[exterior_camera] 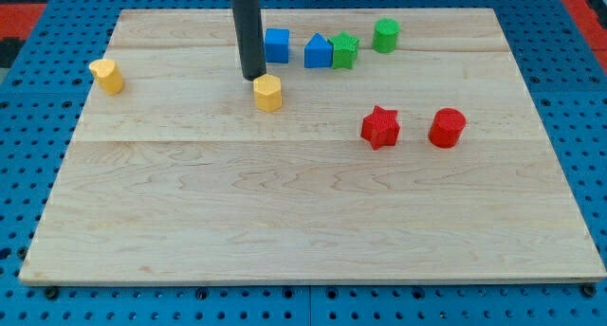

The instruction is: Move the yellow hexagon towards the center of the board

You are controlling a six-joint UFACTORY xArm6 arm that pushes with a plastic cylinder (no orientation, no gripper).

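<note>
The yellow hexagon (268, 93) sits on the wooden board (285, 222), left of the board's middle and in its upper part. My tip (253, 77) is at the end of the dark rod, just above and to the left of the hexagon, very close to it or touching it. The rod comes down from the view's top edge.
A second yellow block (107, 76) lies near the left edge. A blue cube (276, 45), a blue house-shaped block (319, 51), a green star (345, 51) and a green cylinder (385, 35) line the top. A red star (380, 127) and a red cylinder (447, 128) sit at right.
</note>
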